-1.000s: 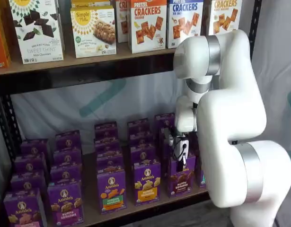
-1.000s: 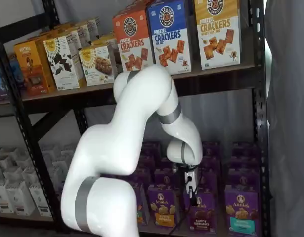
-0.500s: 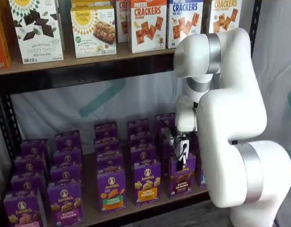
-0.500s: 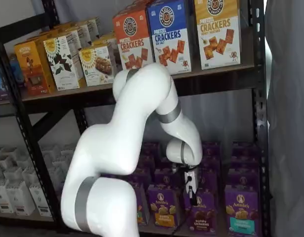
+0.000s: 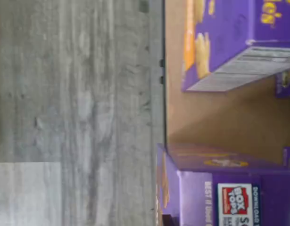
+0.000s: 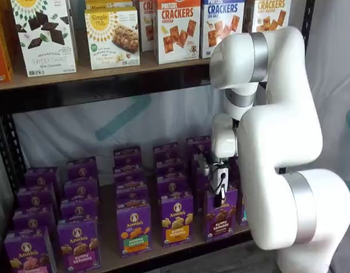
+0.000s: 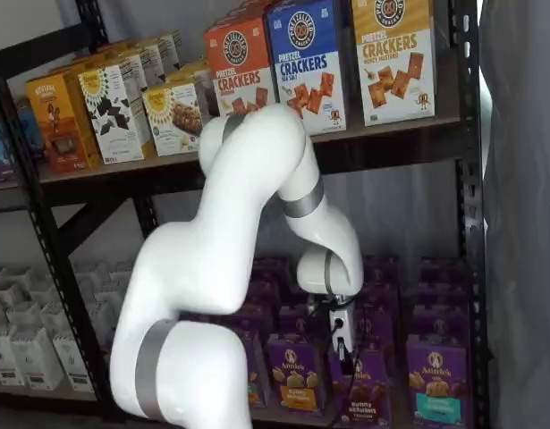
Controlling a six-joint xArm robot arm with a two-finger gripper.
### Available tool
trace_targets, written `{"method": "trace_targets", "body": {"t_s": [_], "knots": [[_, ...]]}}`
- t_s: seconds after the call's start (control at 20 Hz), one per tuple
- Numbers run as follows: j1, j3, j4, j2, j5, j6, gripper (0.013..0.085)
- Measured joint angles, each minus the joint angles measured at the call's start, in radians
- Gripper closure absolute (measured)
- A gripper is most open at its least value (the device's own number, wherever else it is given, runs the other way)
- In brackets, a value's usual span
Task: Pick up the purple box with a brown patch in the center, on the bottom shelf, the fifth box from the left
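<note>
The claw (image 6: pixel 218 196) has clamped on the purple box (image 6: pixel 219 215) directly beneath it, which is still on the bottom shelf (image 6: pixel 163 250).

A chunky glossy white arm (image 6: pixel 277 142) is seen in both shelf views, its rounded segments joined by silver-grey bands, with a thin black cable run down beside the small white-bodied, black-fingered gripper (image 6: pixel 219 196).

purple box (image 6: pixel 219 215) second from right on bottom shelf (image 6: pixel 163 250)
</note>
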Motion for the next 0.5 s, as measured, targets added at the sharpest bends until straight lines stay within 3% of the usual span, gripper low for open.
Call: {"method": "trace_targets", "body": {"t_s": [0.25,0.5], "knots": [[-0.002,0.113,-0.068,-0.076,-0.025,0.062,0.065],[-0.002,0.252,-0.048,-0.178,-0.046,0.044,0.065]]}}
